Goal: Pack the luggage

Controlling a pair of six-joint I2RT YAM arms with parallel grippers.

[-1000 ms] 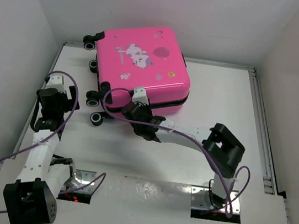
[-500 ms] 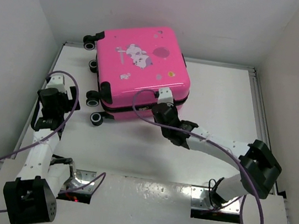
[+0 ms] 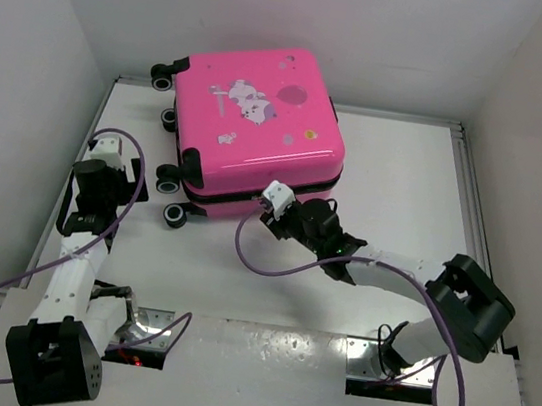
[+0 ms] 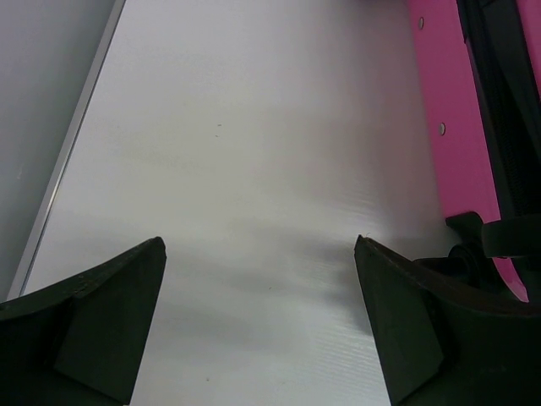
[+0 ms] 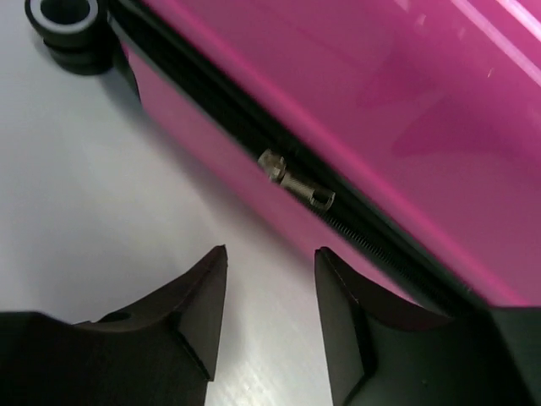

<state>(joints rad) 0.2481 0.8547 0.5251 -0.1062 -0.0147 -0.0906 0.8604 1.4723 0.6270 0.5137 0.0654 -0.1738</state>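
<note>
Right hand (image 5: 269,271) sits low at the near side wall of the hot-pink suitcase (image 3: 254,110), fingers apart with a narrow gap, holding nothing. In the right wrist view a small metal zipper pull (image 5: 296,182) lies just above that gap, not yet between the fingers. It lies on the black zipper (image 5: 203,110) that runs along the seam. A black wheel (image 5: 72,21) is off to the upper left.

The suitcase lies flat on the white surface (image 3: 395,180), towards the back, lid down, cartoon print up. Cannot tell which stretch of the zipper is already closed.

Left hand (image 4: 258,254) hovers over bare surface beside the wheel end of the suitcase, fingers wide apart, empty, not touching anything.

Step, as I judge it: zipping the suitcase shut, at the approach-to-pull stage.

Next move calls for nudging the right hand forward so the pull sits between the fingers. Then pinch it and drag along the seam. The pull is small and lies flat against the shell, so a miss or a slip looks likely. The left hand may need to brace the shell.
</note>
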